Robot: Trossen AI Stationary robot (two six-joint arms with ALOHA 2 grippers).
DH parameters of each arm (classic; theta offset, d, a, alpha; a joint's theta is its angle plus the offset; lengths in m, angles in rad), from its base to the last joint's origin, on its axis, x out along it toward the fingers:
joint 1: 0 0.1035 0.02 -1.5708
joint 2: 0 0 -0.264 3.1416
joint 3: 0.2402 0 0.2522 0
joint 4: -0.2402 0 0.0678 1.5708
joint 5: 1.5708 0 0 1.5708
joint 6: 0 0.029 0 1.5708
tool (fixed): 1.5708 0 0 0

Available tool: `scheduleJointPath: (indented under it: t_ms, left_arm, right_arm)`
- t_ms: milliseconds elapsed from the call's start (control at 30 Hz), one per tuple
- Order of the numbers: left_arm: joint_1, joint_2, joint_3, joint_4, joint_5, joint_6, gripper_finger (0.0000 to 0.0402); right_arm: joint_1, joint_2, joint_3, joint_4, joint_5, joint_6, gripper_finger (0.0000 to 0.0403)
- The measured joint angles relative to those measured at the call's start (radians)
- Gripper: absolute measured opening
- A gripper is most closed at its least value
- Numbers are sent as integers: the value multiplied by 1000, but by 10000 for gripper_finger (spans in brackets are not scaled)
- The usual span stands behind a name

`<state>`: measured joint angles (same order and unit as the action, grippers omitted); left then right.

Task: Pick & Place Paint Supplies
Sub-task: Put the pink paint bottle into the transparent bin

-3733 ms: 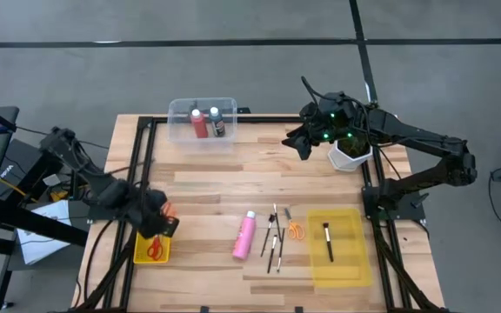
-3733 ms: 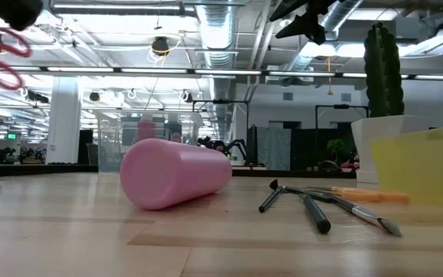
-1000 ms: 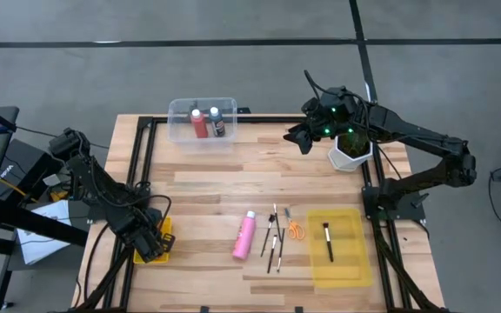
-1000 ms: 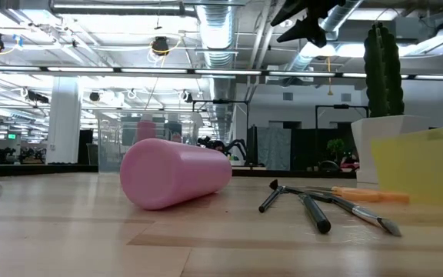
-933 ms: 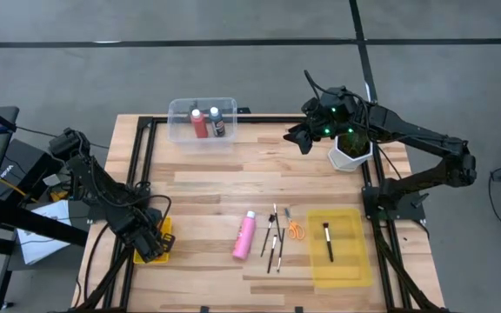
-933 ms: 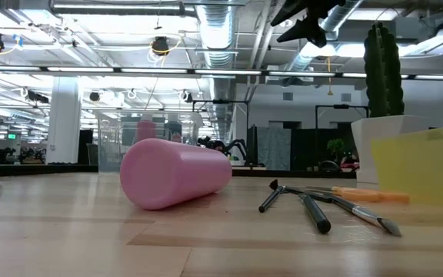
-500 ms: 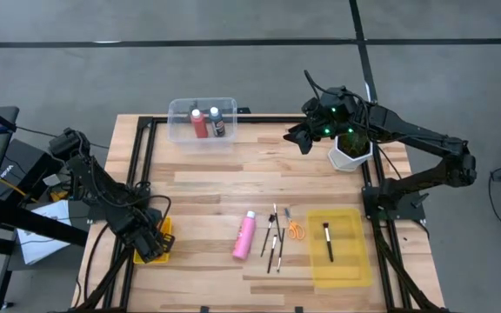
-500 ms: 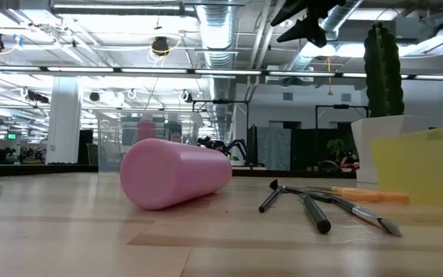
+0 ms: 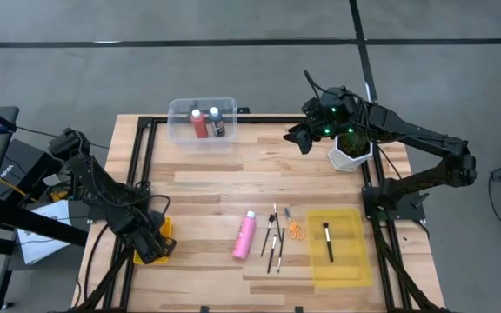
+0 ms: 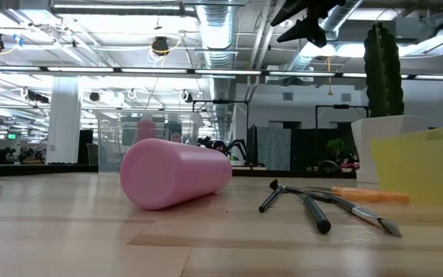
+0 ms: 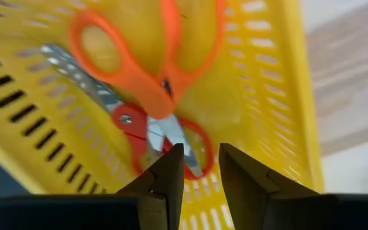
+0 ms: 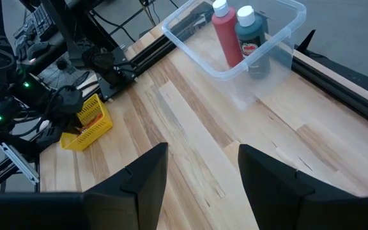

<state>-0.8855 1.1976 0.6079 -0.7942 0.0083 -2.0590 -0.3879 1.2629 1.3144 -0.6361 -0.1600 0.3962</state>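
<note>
My left gripper (image 9: 150, 245) is down in a small yellow basket (image 11: 280, 96) at the table's near left, its fingers a little apart. An orange-handled scissors (image 11: 152, 57) lies across a red-handled scissors (image 11: 136, 137) on the basket's floor. The red handle ring (image 11: 200, 145) shows between my fingertips; I see no hold on it. My right gripper (image 9: 299, 139) is open and empty, high over the far right. A pink bottle (image 9: 245, 235) lies on its side, with several brushes (image 9: 272, 235) and another orange scissors (image 9: 296, 230) flat on the table.
A clear bin (image 9: 181, 132) at the far left holds a red bottle (image 9: 199, 122) and a dark white-capped bottle (image 9: 217, 122). A yellow tray (image 9: 355, 261) at the near right holds one brush (image 9: 329, 242). A plant in a white pot (image 9: 350, 149) stands at the far right.
In the last second my left gripper has shifted slightly. Before that, my left gripper came down from above the table into the yellow basket, where the orange scissors it carried now lies.
</note>
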Motion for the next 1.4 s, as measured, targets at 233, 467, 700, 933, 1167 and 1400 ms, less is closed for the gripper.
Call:
scheduleJointPath:
  t_ms: [233, 467, 700, 933, 1167, 1400]
  left_arm:
    - [0, 0, 0, 92, -9, 12, 92]
    - [0, -68, 0, 127, -26, 13, 93]
    - [0, -205, 0, 202, -152, 98, 91]
    - [12, -299, 0, 315, -458, 257, 90]
    - [135, -314, 0, 377, -589, 352, 90]
    - [332, -289, 0, 595, -594, 620, 90]
  right_arm:
    - [0, 0, 0, 0, 0, 0, 187]
    - [0, 0, 0, 0, 0, 4, 187]
    - [0, 0, 0, 0, -26, 8, 187]
    - [18, 0, 0, -15, -26, 7, 187]
    - [50, 0, 0, -130, -27, -12, 187]
    - [87, -7, 0, -273, -26, -34, 187]
